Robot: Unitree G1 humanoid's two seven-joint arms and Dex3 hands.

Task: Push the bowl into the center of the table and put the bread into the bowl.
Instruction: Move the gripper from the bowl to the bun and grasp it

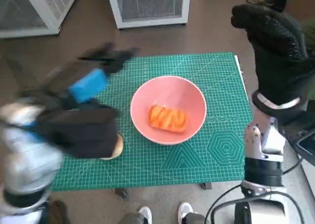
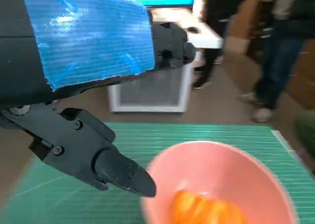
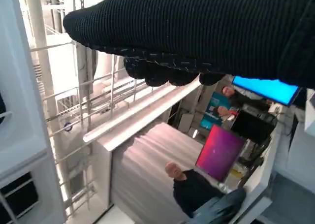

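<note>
Your pink bowl (image 1: 168, 109) sits near the middle of the green cutting mat (image 1: 216, 150) that covers the table, and the bread (image 1: 168, 118), orange with paler streaks, lies inside it on the bowl's floor. In the left wrist view the bread (image 2: 206, 209) shows low in the bowl (image 2: 231, 175), close to the near wall.

Your left hand (image 1: 91, 86) is motion-blurred above the mat on the bowl's left side, apart from the rim. Its fingers (image 2: 118, 172) are spread and extended, with nothing between them; one fingertip shows just beside the bowl's rim in the left wrist view, contact not discernible.

Your right hand (image 1: 275, 51) is raised beside the table's right edge, well clear of the bowl. The glove (image 3: 197, 32) looks loosely curled, but you cannot tell from these views whether the fingers are closed; nothing visible in it.

A small tan object (image 1: 116, 147) lies partly under your left arm; identity unclear.
</note>
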